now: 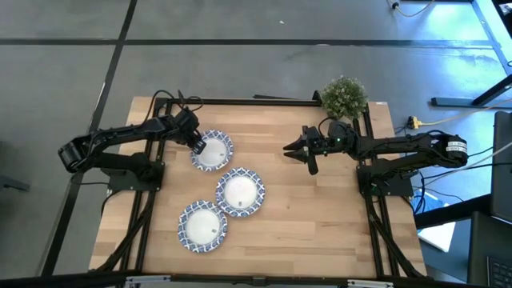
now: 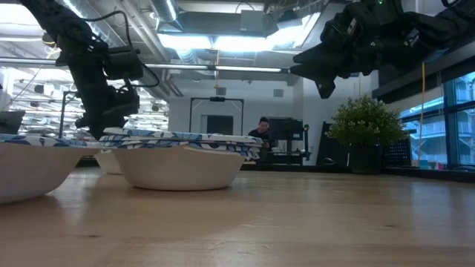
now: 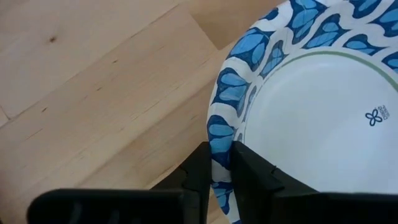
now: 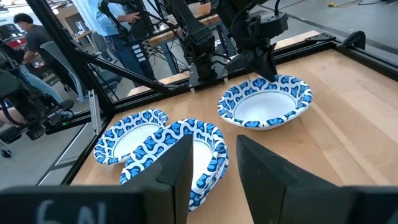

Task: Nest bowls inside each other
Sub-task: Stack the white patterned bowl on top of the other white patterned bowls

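Observation:
Three blue-and-white rimmed bowls show on the wooden table, each standing on its base: a far one [image 1: 213,150], a middle one [image 1: 240,192] and a near one [image 1: 202,226]. My left gripper [image 1: 198,145] is at the far bowl's left rim, shut on it. In the right wrist view this far bowl [image 4: 266,102] sits beyond the middle bowl [image 4: 180,152] and the near bowl [image 4: 130,138]. My right gripper [image 1: 298,152] hovers open above the table, right of the far bowl, touching nothing. In the low view it hangs high [image 2: 319,74]. My left gripper pinches the far bowl's patterned rim [image 3: 219,134] on its left side, one finger [image 3: 252,171] inside the bowl and one [image 3: 198,171] outside. The fingers come slanting down from the table's left. Whether the bowl is lifted off the table, I cannot tell.
A small green potted plant [image 1: 344,96] stands at the table's far right corner, just behind my right arm. Bare wood lies right of the bowls and along the near edge. A black frame runs along the table's sides. People and desks show in the room beyond.

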`<state>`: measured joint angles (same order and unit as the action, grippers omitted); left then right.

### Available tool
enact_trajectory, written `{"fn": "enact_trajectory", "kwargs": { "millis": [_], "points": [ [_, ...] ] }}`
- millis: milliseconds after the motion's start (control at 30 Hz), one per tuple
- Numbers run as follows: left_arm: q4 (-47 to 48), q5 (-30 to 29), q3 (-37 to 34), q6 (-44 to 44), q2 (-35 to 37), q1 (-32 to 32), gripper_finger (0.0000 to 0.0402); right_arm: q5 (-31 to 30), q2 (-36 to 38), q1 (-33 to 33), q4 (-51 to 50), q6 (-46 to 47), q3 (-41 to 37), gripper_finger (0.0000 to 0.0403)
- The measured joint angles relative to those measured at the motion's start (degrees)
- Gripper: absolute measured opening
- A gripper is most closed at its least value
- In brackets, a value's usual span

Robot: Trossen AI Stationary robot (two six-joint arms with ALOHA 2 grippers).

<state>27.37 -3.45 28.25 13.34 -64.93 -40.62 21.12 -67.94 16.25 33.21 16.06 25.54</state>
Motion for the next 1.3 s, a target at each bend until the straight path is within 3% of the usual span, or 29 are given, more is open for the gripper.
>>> {"fn": "enact_trajectory", "kwargs": {
  "millis": [533, 900, 1300],
  "points": [
    [-9.06, 6.76, 0.00, -0.28, 0.66, -0.60, 0.0047, 0.00, -0.01, 0.00, -0.02, -0.01, 0.00, 0.0124],
    [-14.07, 12.13, 0.00, -0.44, 5.61, -4.14, 0.0047, 0.00, -0.02, 0.02, -0.49, -0.03, 0.00, 0.0124],
    [-15.63, 29.01, 0.00, 5.48, 12.74, -5.47, 0.0046, -0.02, -0.02, 0.02, -1.27, -1.20, 0.00, 0.0124]
  ]
}}
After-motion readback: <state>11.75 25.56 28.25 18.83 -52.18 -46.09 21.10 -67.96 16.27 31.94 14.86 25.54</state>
